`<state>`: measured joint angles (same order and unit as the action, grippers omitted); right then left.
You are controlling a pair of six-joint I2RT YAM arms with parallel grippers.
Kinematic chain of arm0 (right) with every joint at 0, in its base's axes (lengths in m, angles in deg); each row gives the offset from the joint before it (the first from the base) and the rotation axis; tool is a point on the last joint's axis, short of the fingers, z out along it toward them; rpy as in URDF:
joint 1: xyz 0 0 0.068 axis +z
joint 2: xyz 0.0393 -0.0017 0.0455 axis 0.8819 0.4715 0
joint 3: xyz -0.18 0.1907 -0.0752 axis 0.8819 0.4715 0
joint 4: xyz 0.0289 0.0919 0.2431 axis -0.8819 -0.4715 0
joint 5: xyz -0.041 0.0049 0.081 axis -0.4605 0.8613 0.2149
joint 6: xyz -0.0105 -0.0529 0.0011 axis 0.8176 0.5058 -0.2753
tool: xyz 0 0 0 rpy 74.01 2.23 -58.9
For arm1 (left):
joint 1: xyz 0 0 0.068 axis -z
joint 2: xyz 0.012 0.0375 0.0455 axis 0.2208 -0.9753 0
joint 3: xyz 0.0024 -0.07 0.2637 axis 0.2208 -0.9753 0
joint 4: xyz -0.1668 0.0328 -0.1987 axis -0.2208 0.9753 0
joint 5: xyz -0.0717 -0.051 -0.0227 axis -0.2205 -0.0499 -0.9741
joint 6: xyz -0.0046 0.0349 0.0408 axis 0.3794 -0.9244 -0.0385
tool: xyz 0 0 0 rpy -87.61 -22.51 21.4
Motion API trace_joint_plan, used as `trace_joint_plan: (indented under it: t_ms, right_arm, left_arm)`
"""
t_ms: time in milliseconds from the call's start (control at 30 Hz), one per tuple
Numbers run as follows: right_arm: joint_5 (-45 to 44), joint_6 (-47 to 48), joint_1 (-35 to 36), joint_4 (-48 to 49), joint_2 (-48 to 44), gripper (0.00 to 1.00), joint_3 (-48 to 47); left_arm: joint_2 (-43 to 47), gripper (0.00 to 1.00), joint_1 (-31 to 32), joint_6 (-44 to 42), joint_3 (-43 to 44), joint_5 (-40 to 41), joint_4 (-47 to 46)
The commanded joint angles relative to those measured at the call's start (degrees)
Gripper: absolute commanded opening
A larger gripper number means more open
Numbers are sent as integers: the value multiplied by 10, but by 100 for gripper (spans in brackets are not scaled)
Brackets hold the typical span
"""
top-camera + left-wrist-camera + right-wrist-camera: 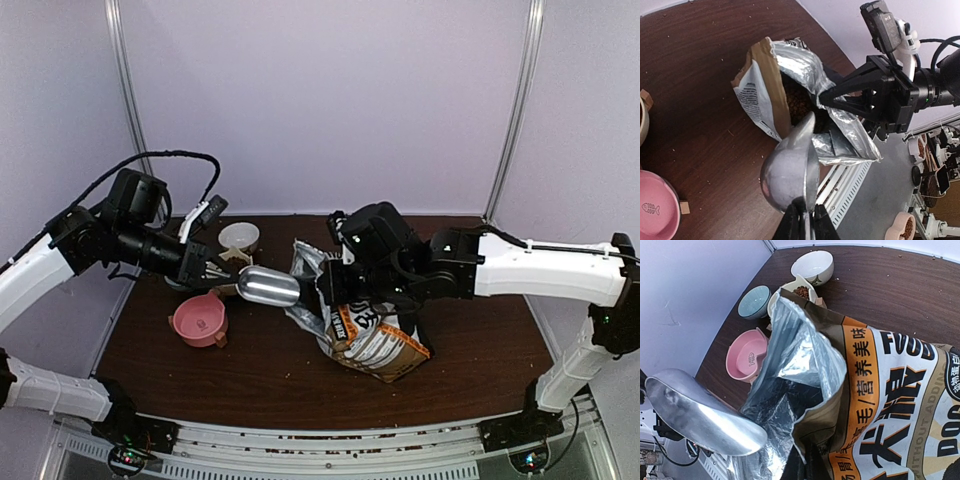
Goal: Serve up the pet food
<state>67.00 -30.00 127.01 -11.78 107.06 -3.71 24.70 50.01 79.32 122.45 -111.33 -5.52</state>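
Observation:
My left gripper (pixel 222 274) (pixel 805 222) is shut on the short handle of a shiny metal scoop (pixel 268 286) (pixel 790 170) (pixel 695 412). The scoop's tip reaches the open mouth of the foil food bag (pixel 370 335) (pixel 765 100) (pixel 880 390). Dark brown pet food (pixel 797 105) shows inside the bag. My right gripper (pixel 335 287) (pixel 807 467) is shut on the bag's rim and holds the mouth open. A pink bowl (pixel 200 320) (pixel 746 357) (pixel 655 210) stands left of the bag, below the scoop.
Behind the pink bowl stand a white bowl (pixel 238 237) (pixel 812 266), a teal bowl (pixel 754 301) and a cream bowl (pixel 800 290) with some kibble in it. A small wooden block (pixel 685 206) lies by the pink bowl. A metal rail (pixel 330 440) runs along the table's near edge.

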Motion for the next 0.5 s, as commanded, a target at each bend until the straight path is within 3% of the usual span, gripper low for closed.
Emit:
trace_joint_plan:
  t_ms: [0,200,333,467]
  right_arm:
    - [-23,7,19,-33,38,0,-27]
    - [-45,6,41,-38,66,0,-55]
    - [-105,4,58,-76,98,0,-99]
    - [-154,8,79,-116,136,0,-163]
  left_arm:
    - [-2,0,16,53,-35,2,-64]
    - [-21,0,18,100,-73,61,-39]
    - [-38,0,35,122,-94,135,-14]
    - [-64,0,64,176,-150,200,-79]
